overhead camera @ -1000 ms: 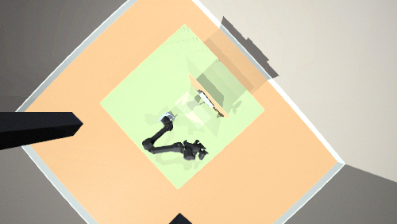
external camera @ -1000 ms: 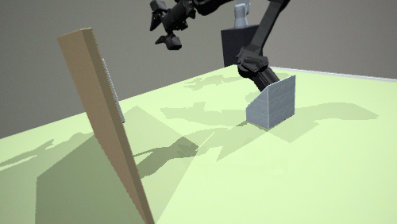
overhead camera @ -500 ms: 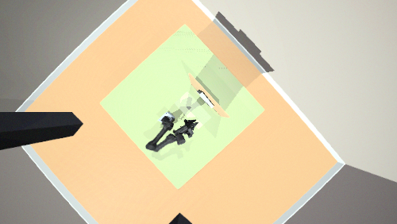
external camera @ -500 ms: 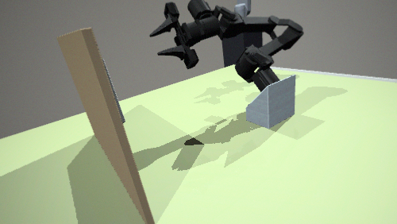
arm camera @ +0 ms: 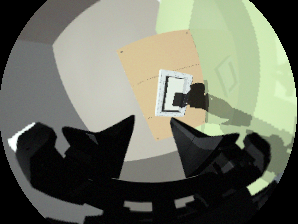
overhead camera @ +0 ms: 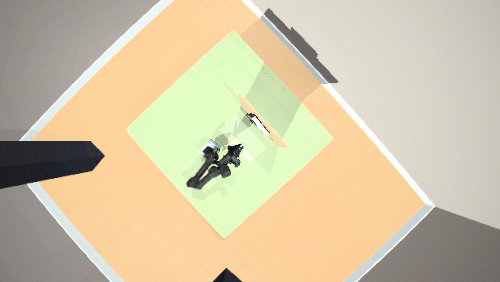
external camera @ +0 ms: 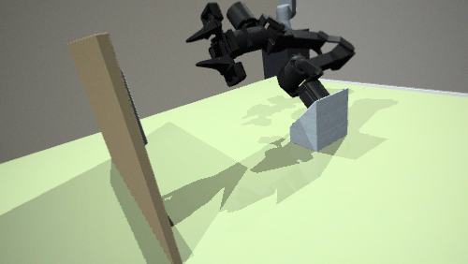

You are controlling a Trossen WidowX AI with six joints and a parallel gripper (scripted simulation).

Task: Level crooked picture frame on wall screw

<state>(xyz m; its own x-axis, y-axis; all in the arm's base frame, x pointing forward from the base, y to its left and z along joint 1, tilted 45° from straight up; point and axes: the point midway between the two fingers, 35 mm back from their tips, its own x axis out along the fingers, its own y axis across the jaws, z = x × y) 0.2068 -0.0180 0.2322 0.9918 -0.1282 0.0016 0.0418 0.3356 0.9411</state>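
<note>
Where seen from above and from the wrist, the picture frame (overhead camera: 259, 125) (external camera: 133, 108) (arm camera: 172, 89) hangs on the front of an upright tan panel (overhead camera: 279, 141) (external camera: 94, 80) (arm camera: 142, 70). Shows white borders, with edges out of line with those of the panel. Cannot tell which side is higher; cannot make out the screw.

Gripper (overhead camera: 238, 149) (external camera: 192, 52) (arm camera: 153, 118): partway open, fingers apart, nothing held. Faces the panel, well apart from both panel and picture frame. No solid thing visible in the gap between fingertips and picture frame.

Shadow (arm camera: 198, 96): dark, falls across part of the picture frame and past the panel's edge.

Pale grey block (overhead camera: 204, 146) (external camera: 329, 124): stands at the foot of the arm, on a light green surface (overhead camera: 175, 120) (external camera: 398, 187) (arm camera: 240, 17). Sits well apart from the panel.

Orange surface (overhead camera: 350, 200): surrounds the green, bordered by a pale rim (overhead camera: 385, 146).

Dark beam (overhead camera: 45, 162): enters the top view from the left, clear of arm and panel in that view. Dark box (external camera: 272, 66): stands behind the arm, partly hidden.
</note>
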